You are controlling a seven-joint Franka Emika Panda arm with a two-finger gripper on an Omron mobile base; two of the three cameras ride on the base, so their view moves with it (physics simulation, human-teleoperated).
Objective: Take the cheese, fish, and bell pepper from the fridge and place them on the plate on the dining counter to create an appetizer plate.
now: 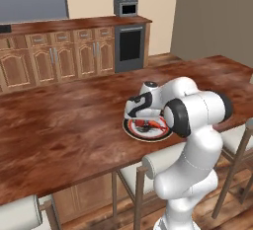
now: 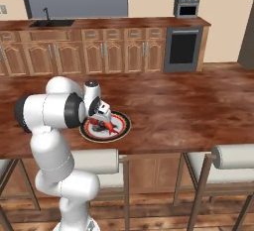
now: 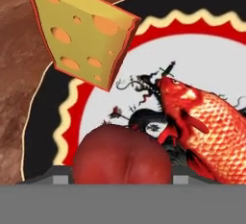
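Hand view: dark-red lumpy bell pepper point(image 3: 122, 155) at 6 o'clock on the plate point(image 3: 43, 117), between the fingers; grip or release cannot be told. Holed yellow cheese point(image 3: 81, 35) at 11 o'clock, scaly red-orange fish point(image 3: 209, 131) at 4 o'clock.

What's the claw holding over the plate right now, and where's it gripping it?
Apparently the bell pepper, by its sides between the fingers, low over the plate; whether the grip is firm or already released cannot be told.

base views: behind arm, left/right, share plate point(image 1: 148, 130) | hand view: close (above it)
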